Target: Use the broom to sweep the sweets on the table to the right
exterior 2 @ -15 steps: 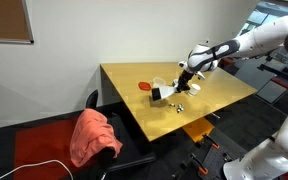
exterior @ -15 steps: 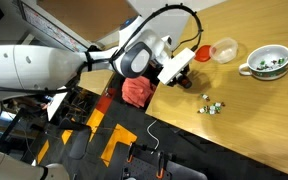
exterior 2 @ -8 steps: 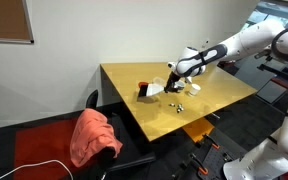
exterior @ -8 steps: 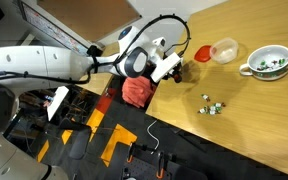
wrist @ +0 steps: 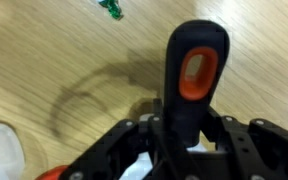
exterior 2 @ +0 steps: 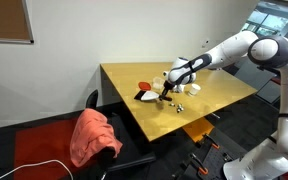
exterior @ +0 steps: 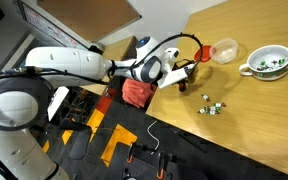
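Observation:
My gripper [exterior: 177, 72] [exterior 2: 168, 86] is shut on the broom's dark handle [wrist: 193, 70], which has an orange hole and stands up between the jaws [wrist: 184, 132] in the wrist view. The broom's white body and black bristle edge [exterior 2: 145, 96] are low over the table [exterior 2: 219, 97], near its edge. The sweets [exterior: 212, 104] lie in a small loose cluster on the table [exterior: 254, 110], apart from the broom. One greenish sweet [wrist: 111, 8] shows at the top of the wrist view.
A green-rimmed white cup [exterior: 267, 62] with pieces inside and a translucent cup [exterior: 224, 50] stand beyond the sweets. A red cloth [exterior: 136, 92] [exterior 2: 92, 135] lies on a chair beside the table edge. Cables and equipment cover the floor.
My arm has swung the broom away from the sweets toward the table's edge and lowered it toward the surface. The sweets have not moved.

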